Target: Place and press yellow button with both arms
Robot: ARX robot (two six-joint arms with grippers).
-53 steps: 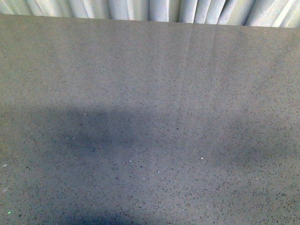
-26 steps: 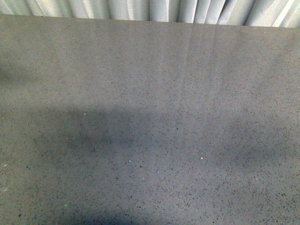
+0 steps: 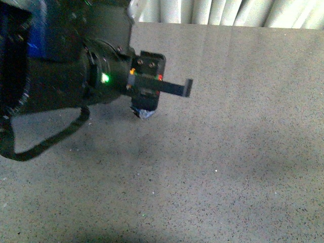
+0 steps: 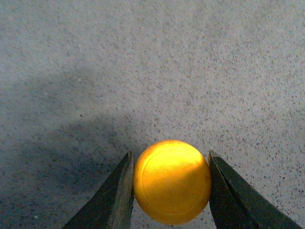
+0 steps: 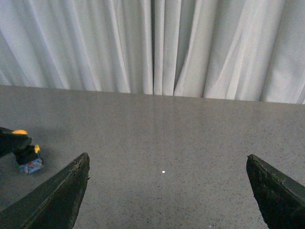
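Note:
In the left wrist view the yellow button's (image 4: 171, 183) round dome cap fills the gap of my left gripper (image 4: 170, 153), which is shut on it from both sides. The front view has that gripper (image 3: 148, 101) at the upper left over the grey table, with the yellow button's (image 3: 144, 113) dark body and blue base hanging below it, close to the surface. Whether the base touches the table I cannot tell. My right gripper (image 5: 167, 156) stands wide open above bare table with nothing in it. Its view catches the yellow button (image 5: 30, 162) far off to one side.
The speckled grey table (image 3: 228, 167) spreads right and toward me from the left arm. White curtains (image 5: 152, 47) hang behind its far edge. A black cable loop (image 3: 45, 142) dangles under the left arm. The right arm is outside the front view.
The front view held only bare table before. Now the left arm has come in from the upper left, carrying the yellow button.

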